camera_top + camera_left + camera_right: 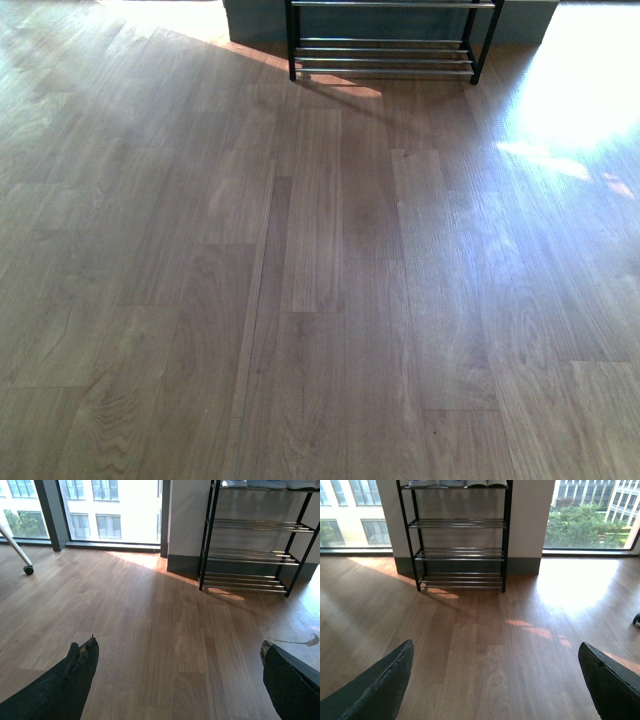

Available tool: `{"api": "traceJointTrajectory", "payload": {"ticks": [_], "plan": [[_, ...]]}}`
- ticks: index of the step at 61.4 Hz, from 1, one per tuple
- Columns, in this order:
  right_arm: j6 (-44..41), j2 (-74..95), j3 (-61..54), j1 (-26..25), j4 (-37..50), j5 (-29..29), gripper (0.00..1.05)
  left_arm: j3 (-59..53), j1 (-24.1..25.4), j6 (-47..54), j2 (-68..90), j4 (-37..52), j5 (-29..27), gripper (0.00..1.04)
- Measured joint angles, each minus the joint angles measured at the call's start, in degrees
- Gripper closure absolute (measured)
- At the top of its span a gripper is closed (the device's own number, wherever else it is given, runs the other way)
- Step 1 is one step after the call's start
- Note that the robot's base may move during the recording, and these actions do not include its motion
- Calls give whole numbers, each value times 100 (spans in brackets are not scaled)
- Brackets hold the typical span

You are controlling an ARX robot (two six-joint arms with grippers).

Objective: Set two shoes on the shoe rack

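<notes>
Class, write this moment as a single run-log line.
left gripper: open, empty | right gripper: open, empty | black-framed chrome-rod shoe rack: footwear on top tier, partly visible | wooden floor

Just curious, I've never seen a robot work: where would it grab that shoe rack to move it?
On the shoe rack, probably a black side upright, from the front: it is thin, straight and exposed, so jaws could close around it.

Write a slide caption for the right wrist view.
Open right gripper faces the shoe rack across wooden floor; shoes on top tier.
</notes>
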Motion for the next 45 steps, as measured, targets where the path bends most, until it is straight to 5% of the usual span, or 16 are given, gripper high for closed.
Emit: {"api": "traceJointTrajectory", "payload": {"ticks": [45], "plan": [[0, 0, 0, 0, 0, 2, 9, 0, 0, 0, 0, 0, 0, 9]]}}
